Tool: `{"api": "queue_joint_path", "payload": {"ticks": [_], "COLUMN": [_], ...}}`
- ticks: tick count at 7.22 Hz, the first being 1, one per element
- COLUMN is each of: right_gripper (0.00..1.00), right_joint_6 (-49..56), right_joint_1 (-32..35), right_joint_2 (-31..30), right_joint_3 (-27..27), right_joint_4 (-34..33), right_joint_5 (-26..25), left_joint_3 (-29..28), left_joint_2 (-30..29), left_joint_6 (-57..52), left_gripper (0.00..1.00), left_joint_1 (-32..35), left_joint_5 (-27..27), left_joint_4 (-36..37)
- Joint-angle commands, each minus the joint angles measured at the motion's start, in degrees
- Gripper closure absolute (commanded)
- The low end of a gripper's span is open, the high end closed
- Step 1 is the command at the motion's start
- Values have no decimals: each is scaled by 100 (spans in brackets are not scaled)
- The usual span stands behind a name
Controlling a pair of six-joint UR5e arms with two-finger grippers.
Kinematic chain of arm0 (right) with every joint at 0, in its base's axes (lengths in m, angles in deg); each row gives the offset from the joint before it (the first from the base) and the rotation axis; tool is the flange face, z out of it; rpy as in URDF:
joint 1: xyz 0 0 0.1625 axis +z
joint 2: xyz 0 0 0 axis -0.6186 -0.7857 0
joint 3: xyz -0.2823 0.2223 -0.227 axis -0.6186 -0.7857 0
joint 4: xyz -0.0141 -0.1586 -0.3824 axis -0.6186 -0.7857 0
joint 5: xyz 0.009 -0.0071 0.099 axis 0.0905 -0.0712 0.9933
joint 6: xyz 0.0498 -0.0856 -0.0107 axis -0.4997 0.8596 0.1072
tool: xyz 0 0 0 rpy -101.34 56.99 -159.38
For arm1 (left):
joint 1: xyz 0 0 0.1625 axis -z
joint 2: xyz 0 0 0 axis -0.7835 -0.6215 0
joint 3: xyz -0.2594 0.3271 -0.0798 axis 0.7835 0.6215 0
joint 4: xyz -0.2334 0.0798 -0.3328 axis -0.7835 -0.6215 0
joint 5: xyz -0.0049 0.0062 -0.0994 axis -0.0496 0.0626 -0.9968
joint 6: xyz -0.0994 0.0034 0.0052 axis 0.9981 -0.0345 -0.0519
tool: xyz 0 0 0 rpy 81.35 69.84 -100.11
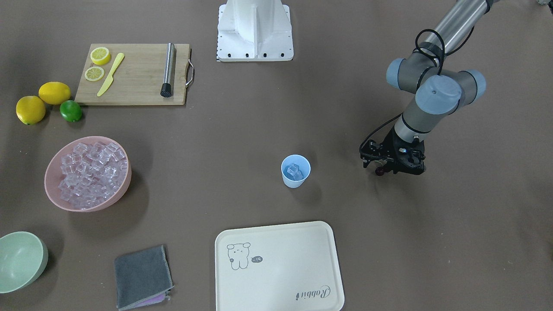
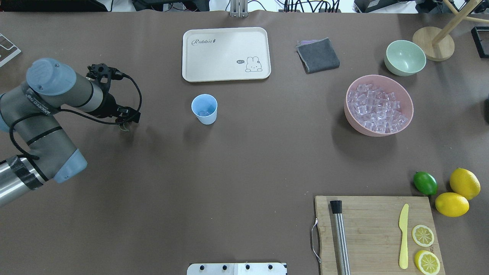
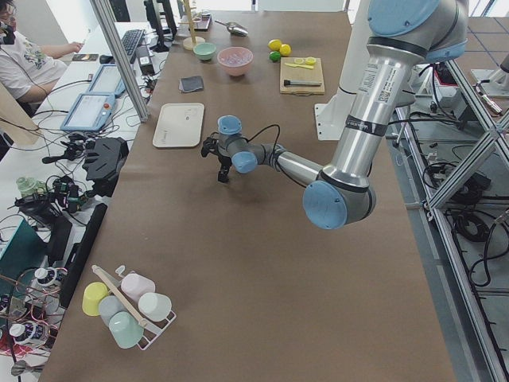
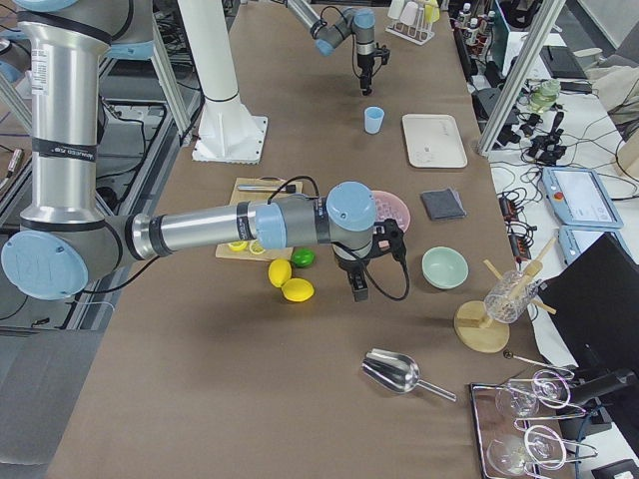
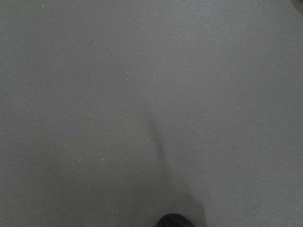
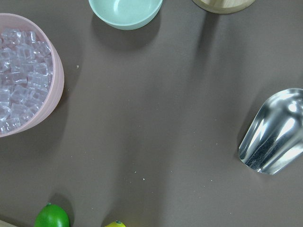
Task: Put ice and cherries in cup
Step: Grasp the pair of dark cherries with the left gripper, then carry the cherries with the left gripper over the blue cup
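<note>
Brown table (image 2: 244, 160) covering fills every view.

1. Cup. In the overhead view, the cup (image 2: 204, 109) stands upright near the table's middle, at 6 o'clock from the cream tray (image 2: 225, 53) and apart from it. A few pieces of ice (image 1: 295, 172) lie inside the cup.

2. Ice supply. In the same view, the pink bowl (image 2: 357, 126) sits at 3 o'clock from the cup, well apart from it, and is heaped with more ice.

3. Left arm. The left gripper (image 1: 386, 167) hangs above the table at 9 o'clock from the cup in the overhead view, well apart from it. It is clenched on the cherries (image 1: 379, 171). One dark red cherry shows just under the fingers, and the left wrist view catches it at 6 o'clock on the frame edge.

4. Right arm. The right gripper (image 4: 357, 287) appears only in the right side view, pointing down beside the pink bowl. Whether it is clenched or released cannot be told. Its wrist view shows a metal scoop (image 6: 274, 137) at 3 o'clock, a green bowl (image 6: 125, 12) at 12 o'clock and a lime (image 6: 51, 218) at 7 o'clock.
</note>
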Motion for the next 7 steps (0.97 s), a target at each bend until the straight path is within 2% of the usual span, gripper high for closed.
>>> {"api": "queue_joint_path", "payload": {"ticks": [1, 2, 3, 4, 5, 7], "right_gripper": [2, 2, 2, 2, 2, 2], "right_joint_6": [64, 239, 336, 337, 346, 346], "right_joint_1": [33, 129, 147, 130, 138, 138], "right_joint_2": [-152, -232, -276, -311, -329, -390], "right_joint_3": [4, 12, 21, 13, 21, 56], "right_joint_4": [47, 47, 47, 56, 56, 56], "right_joint_5": [-33, -33, -41, -68, -68, -68], "left_joint_3": [42, 42, 50, 50, 68, 147], "left_joint_2": [12, 3, -23, -32, -23, -49], "left_joint_6": [53, 44, 53, 53, 44, 88], "left_gripper": [25, 35, 48, 80, 98, 100], "left_joint_1": [1, 10, 27, 45, 45, 45], "left_joint_5": [-30, -21, -12, 5, 14, 5], "left_joint_4": [8, 17, 34, 43, 35, 43]}}
